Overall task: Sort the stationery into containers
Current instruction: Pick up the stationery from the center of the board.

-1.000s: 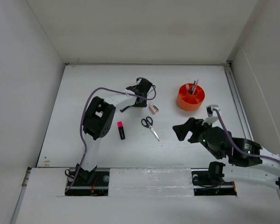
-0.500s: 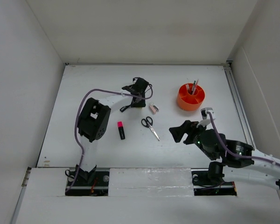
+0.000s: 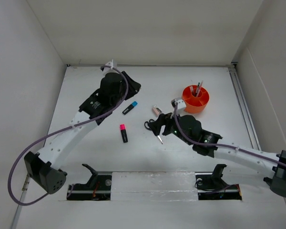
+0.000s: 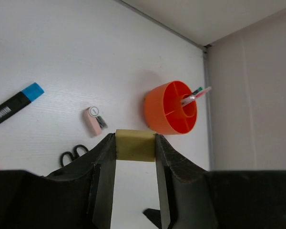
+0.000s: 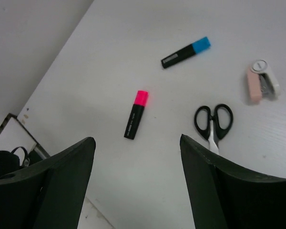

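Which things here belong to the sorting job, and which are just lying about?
Job: orange tub, pens in it, cream eraser in left gripper, highlighter, blue-capped marker, scissors, pinkish piece.
Other: purple cable, base rail.

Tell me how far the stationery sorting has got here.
Done: thin dark pens and a pink pencil stand in the round orange divided tub. In hand: the left hand grips the cream eraser; the right hand hovers open by the black-handled scissors. Left: those scissors, pink-and-black highlighter, blue-capped black marker, small pinkish-beige piece.
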Robot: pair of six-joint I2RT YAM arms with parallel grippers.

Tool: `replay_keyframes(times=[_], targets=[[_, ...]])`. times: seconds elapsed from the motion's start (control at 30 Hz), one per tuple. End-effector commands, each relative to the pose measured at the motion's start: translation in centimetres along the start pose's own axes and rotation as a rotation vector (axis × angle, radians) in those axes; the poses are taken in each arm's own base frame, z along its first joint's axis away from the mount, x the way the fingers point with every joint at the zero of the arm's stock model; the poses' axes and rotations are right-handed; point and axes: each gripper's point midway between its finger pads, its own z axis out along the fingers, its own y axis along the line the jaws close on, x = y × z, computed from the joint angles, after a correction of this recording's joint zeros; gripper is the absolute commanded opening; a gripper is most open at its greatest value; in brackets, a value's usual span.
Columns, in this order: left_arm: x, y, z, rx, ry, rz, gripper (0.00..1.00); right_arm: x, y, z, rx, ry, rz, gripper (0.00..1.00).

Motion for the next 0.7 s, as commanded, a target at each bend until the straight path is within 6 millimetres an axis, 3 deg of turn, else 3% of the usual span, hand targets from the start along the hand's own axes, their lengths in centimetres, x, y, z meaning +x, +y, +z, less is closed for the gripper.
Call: replay_keyframes(times=[0.0,0.03,0.2,0.3,0.33,0.37,0.4,0.67], targets=[[1.2,0.8,-1.1,-0.014,0.034,-0.138,0.00,-6.8,8.0,0.5,-0.333,-0.192,-0.076,0.78],[1.3,0.8,-2.0,-0.007,0.039,-0.183,0.00,-6.1,8.0,1.7,-0.331,-0.177,-0.116,0.78],[0.9,0.5,-4.6,0.030,0.030,-0.289,0.00,-8.9,9.9,2.5,-0.415,-0.327,-0.116,0.78],[0.5,1.0,-6.0,0.028,0.003,-0.326,0.00,-10.6,10.2,2.3,-0.431,-0.404,-0.079,0.73],[0.5,1.4,-6.1,0.022,-0.006,-0.337,0.00,-10.7,9.0,3.0,-0.380,-0.410,-0.058,0.70],[0.0,1.1,-7.0,0.044,-0.020,-0.353,0.00,-11.0,9.3,3.2,-0.386,-0.415,-0.044,0.69],[0.2,1.3,-7.1,0.042,-0.018,-0.353,0.00,-11.0,8.7,3.9,-0.375,-0.414,-0.017,0.69],[0.5,1.2,-7.1,0.056,-0.004,-0.344,0.00,-11.3,9.9,5.4,-0.448,-0.431,0.042,0.68]])
